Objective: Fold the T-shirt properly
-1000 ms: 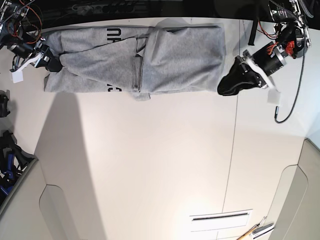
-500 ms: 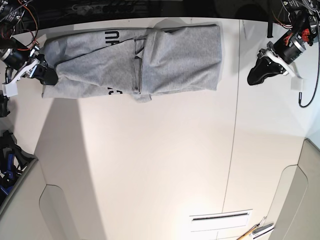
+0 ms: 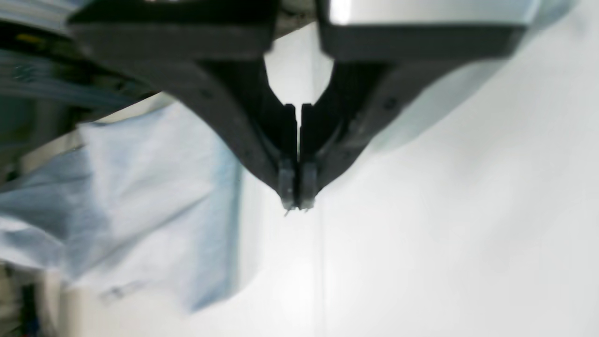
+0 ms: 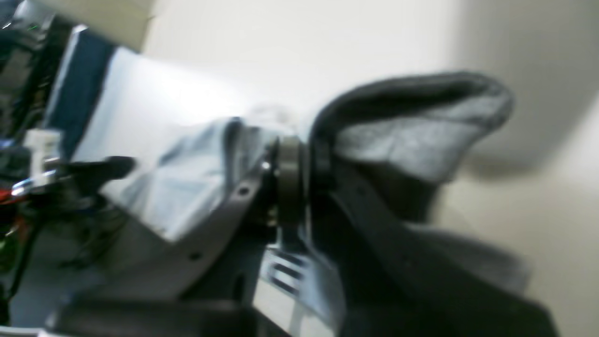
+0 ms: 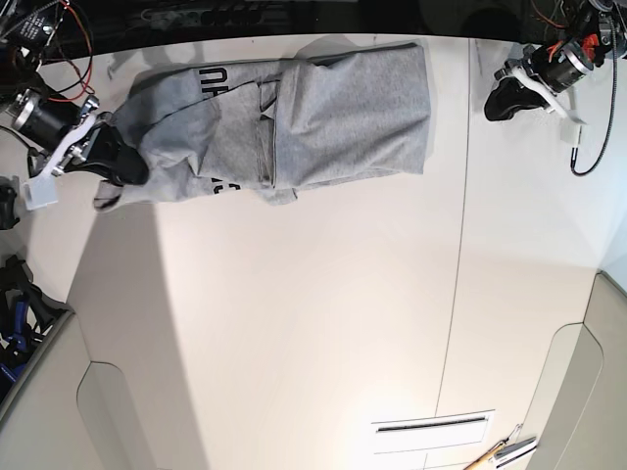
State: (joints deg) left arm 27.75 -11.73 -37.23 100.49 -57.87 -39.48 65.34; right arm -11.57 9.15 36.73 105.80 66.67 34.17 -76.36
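Shirt end pinched, other arm clear

My right hand (image 5: 122,164) is clamped on the T-shirt (image 5: 323,113) edge; my left hand (image 5: 498,101), fingers together, hangs apart over the tabletop (image 5: 313,333).

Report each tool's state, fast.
Left tool: closed, empty, off the T-shirt.
Right tool: closed on the T-shirt's end.

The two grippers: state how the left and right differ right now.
The left gripper is shut on nothing, its jaws meeting over bare table; the right gripper is shut on the T-shirt, grey cloth draped over its jaws. In the base view the left gripper sits clear of the shirt's edge; the right is at the shirt's end, with the cloth bunched there. Both have dark jaws.
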